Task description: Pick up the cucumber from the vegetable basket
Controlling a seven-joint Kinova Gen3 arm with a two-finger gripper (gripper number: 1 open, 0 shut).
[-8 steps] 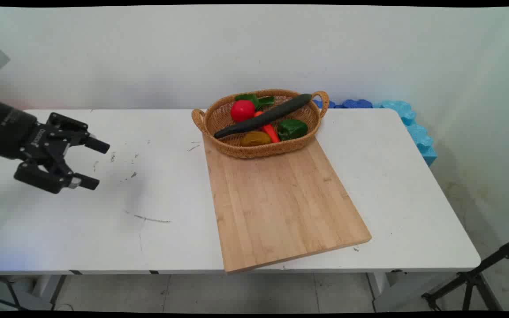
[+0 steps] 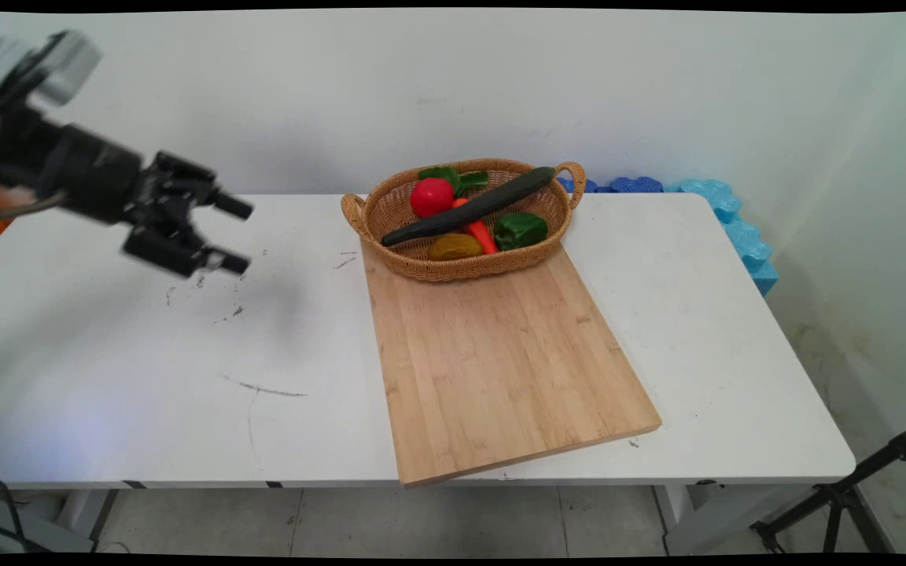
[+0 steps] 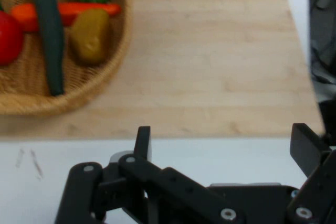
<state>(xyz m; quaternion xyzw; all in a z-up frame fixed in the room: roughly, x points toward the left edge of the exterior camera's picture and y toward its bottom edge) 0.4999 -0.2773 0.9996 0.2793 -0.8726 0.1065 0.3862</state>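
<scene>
While the arm is raised above the left part of the white table [image 2: 146, 377], the black gripper [image 2: 237, 234] is seen with its fingers [image 3: 142, 141] spread wide and nothing held between them. It is pointed rightward, towards a wicker basket [image 2: 390, 206] that is set on the far end of a wooden cutting board [image 2: 500, 362]; basket and gripper are well apart. Inside the basket, a long dark cucumber [image 2: 469, 206] is laid diagonally across an orange carrot [image 2: 481, 233]. A red tomato [image 2: 432, 196] and green leaves [image 2: 453, 178] are placed at the far left, a green pepper [image 2: 520, 229] at the right, and a yellow-brown potato [image 2: 455, 246] at the near side. Blue foam pieces [image 2: 728, 220] are lined along the table's far right edge.
</scene>
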